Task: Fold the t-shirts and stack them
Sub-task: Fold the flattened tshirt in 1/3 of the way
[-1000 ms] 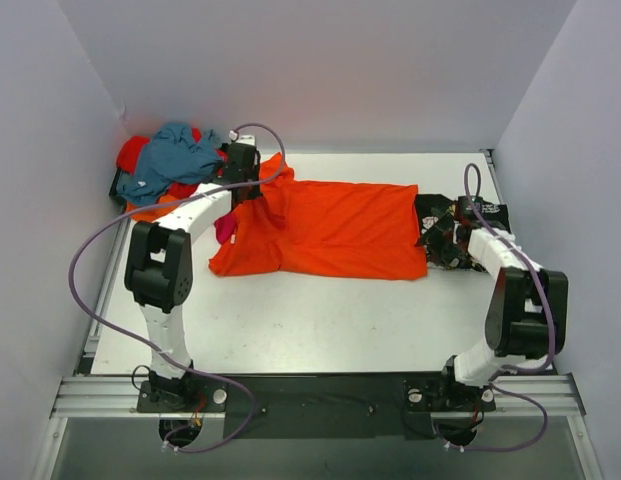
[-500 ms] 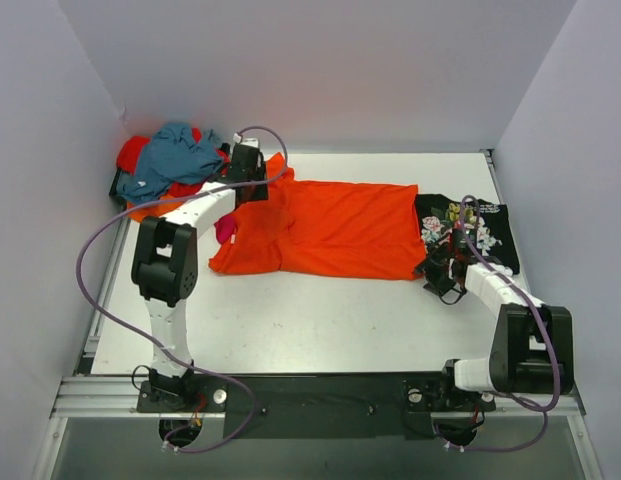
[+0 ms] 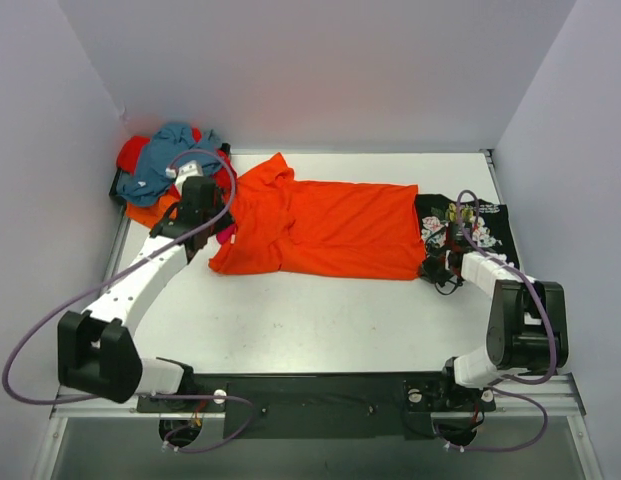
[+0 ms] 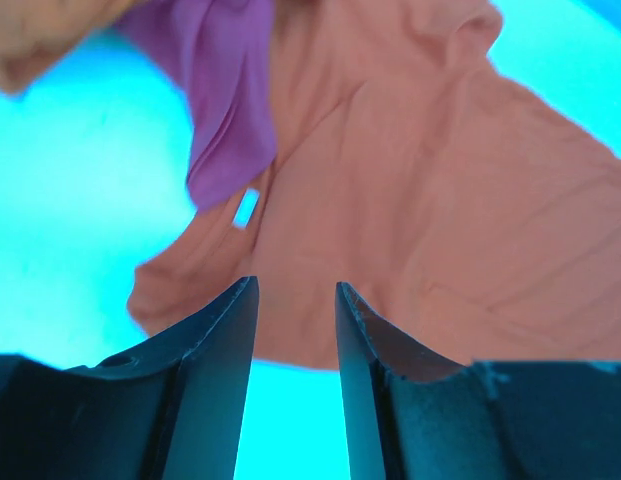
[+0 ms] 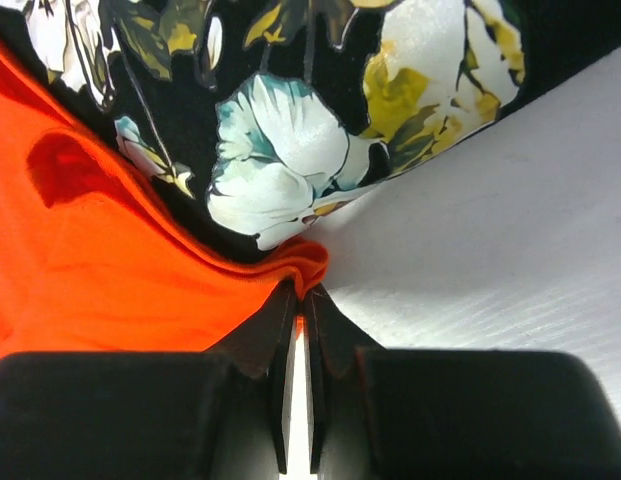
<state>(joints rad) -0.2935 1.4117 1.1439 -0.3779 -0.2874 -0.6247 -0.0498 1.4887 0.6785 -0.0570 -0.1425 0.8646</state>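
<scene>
A bright orange t-shirt [image 3: 330,230] lies spread across the middle of the table. At its near right corner my right gripper [image 3: 435,268] is shut, pinching the orange hem [image 5: 308,262] beside the black floral t-shirt [image 5: 280,150]. That floral shirt [image 3: 480,225] lies flat at the right. My left gripper [image 3: 210,220] hangs open and holds nothing, just short of the orange shirt's left end [image 4: 440,220]. A magenta cloth [image 4: 225,90] lies beside that end. Teal [image 3: 175,155] and red [image 3: 135,152] shirts are piled at the back left.
The pile at the back left sits against the left wall [image 3: 50,200], with more orange cloth [image 3: 145,212] under it. The bare white table [image 3: 320,320] stretches between the orange shirt and the arm bases. Grey walls close in the back and both sides.
My left gripper opened, let go of the orange shirt's left end and drew back toward the near left. My right gripper moved to the shirt's near right corner and shut on it.
</scene>
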